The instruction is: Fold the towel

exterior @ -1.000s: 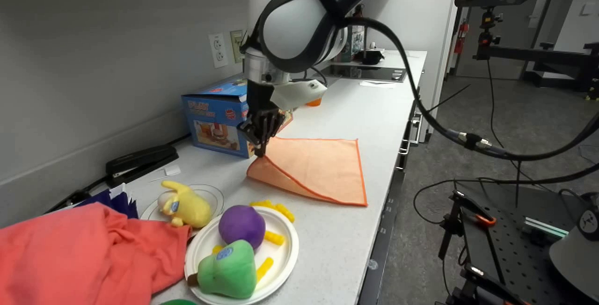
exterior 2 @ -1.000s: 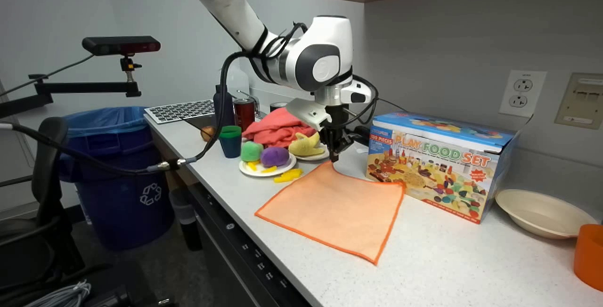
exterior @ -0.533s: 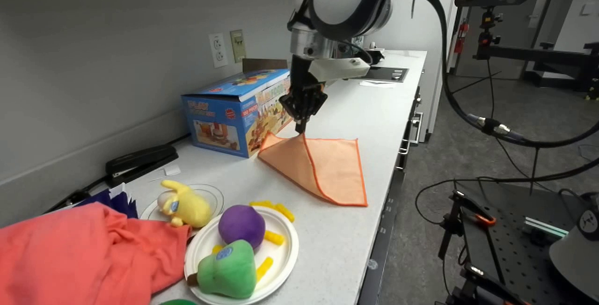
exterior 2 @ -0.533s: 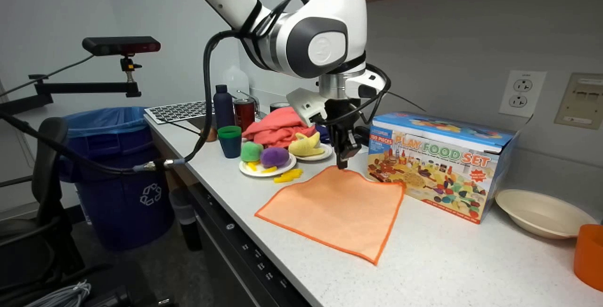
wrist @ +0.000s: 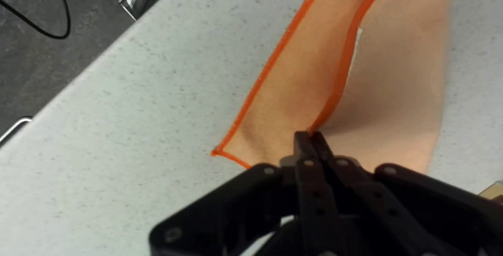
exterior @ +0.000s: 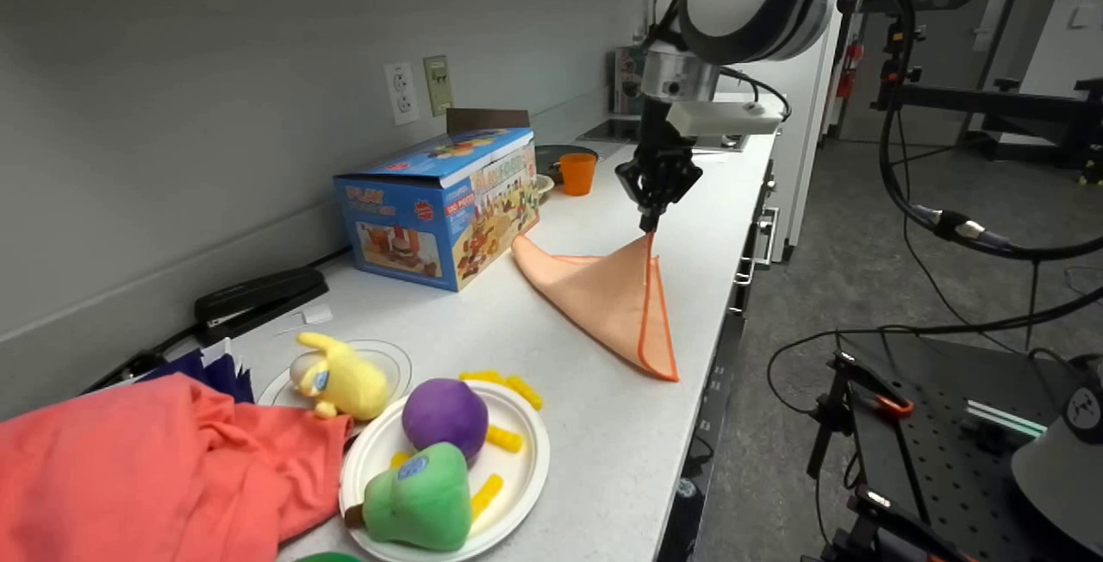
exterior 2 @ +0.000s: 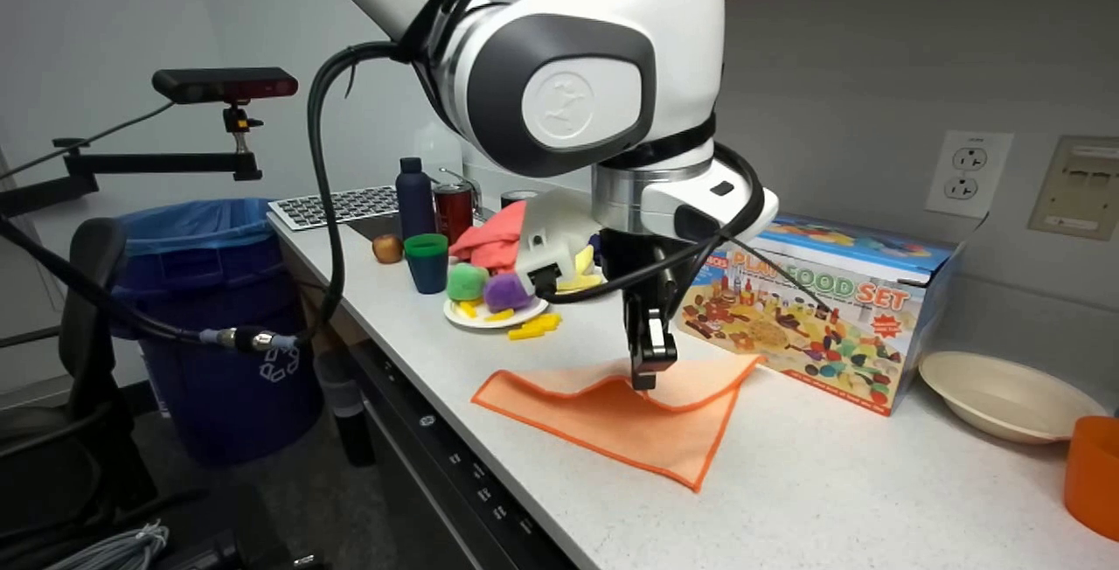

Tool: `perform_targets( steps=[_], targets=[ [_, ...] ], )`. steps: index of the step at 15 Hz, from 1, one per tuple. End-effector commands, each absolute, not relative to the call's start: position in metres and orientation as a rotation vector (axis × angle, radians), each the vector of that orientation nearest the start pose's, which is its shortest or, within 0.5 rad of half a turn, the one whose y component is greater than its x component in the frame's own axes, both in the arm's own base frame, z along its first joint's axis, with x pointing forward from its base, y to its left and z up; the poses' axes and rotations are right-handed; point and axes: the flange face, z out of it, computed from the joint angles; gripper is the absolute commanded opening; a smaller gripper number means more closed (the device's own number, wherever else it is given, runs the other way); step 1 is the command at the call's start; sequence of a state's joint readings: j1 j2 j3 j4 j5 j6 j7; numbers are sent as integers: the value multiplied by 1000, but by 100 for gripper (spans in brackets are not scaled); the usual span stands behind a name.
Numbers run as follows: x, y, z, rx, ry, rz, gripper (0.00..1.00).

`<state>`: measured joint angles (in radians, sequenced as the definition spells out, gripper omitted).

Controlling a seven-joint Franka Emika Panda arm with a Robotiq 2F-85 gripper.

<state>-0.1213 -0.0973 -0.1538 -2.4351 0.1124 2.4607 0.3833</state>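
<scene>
The towel, light orange with a darker orange hem, lies on the counter in both exterior views [exterior: 595,295] [exterior 2: 625,426]. It also fills much of the wrist view [wrist: 290,79]. My gripper [wrist: 311,135] is shut on a hemmed part of the towel, with the hem running out between the fingertips. In both exterior views the gripper [exterior: 648,226] [exterior 2: 645,378] points down and holds this part a little above the rest. The lifted layer is folded over part of the lower layer. One lower corner lies flat on the counter in the wrist view.
A blue play food box [exterior: 396,243] stands behind the towel near the wall. An orange cup [exterior: 577,174] and a beige bowl [exterior 2: 1005,395] stand beyond it. A plate [exterior: 534,467] with plush toys and a red cloth [exterior: 129,476] lie nearby. The counter's front edge runs close to the towel.
My gripper has carried the held towel part across the towel, rightward past the box in an exterior view. The folded-over layer has grown and the towel's far corner still lies next to the box.
</scene>
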Motion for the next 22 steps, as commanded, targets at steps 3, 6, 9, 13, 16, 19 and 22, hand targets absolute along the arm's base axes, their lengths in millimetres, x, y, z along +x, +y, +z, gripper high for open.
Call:
perform_targets(
  steps=[3, 6, 9, 13, 16, 19, 22],
  targets=[
    [449, -160, 358, -2815, 1156, -237, 0],
    [459, -157, 361, -2820, 1107, -236, 28],
    [465, -152, 364, -2836, 1058, -240, 50],
    [473, -146, 367, -2857, 997, -243, 79],
    [482, -134, 366, -2872, 944, -229, 99],
    [491, -109, 353, -2875, 940, -178, 100],
    [496, -86, 334, -2872, 910, -120, 100]
  ],
)
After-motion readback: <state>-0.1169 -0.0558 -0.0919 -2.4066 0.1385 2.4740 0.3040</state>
